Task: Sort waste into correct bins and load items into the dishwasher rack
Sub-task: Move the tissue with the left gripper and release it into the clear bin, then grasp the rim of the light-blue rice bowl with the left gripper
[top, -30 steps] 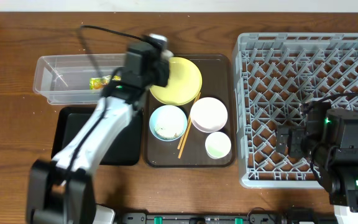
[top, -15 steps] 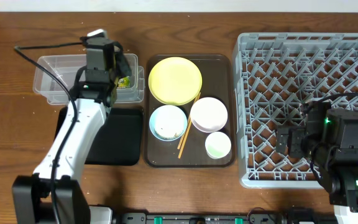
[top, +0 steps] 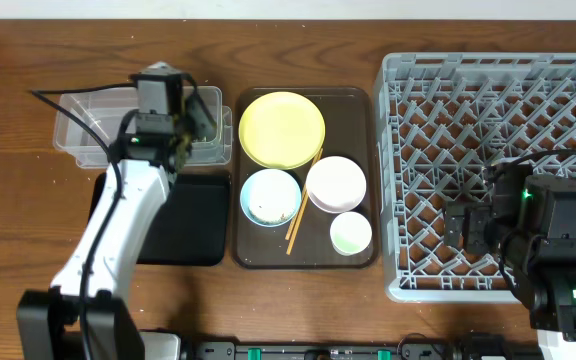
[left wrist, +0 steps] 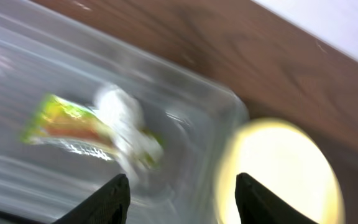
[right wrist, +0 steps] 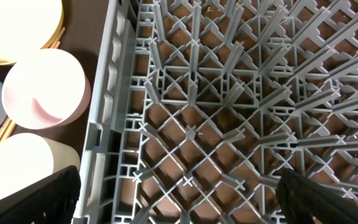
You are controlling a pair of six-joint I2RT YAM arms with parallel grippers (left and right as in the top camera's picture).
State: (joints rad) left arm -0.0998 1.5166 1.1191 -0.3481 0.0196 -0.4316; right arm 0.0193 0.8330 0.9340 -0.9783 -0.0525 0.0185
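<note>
My left gripper [left wrist: 182, 186] hangs open over the right end of the clear tub [top: 78, 125], with nothing between its fingers. Below it in the tub lie the green-and-orange snack wrapper [left wrist: 67, 124] and the white scrap [left wrist: 120, 118], blurred. The black tray [top: 198, 220] sits in front of the tub. The yellow plate [top: 282, 130], light blue bowl [top: 271, 197], white bowl [top: 336, 183], cup [top: 351, 233] and chopsticks [top: 303, 205] rest on the brown tray [top: 363, 110]. My right gripper [right wrist: 182, 193] is wide open over the dishwasher rack [top: 498, 120], near its left wall.
The brown serving tray lies between the bins and the rack. The rack's left wall [right wrist: 107, 124] stands close beside the white bowl [right wrist: 42, 90] and the cup [right wrist: 17, 165]. The left arm [top: 118, 220] stretches across the black tray.
The left gripper swung left from the yellow plate to the tub's right end and opened. The white scrap now lies by the wrapper. The right arm has not moved.
</note>
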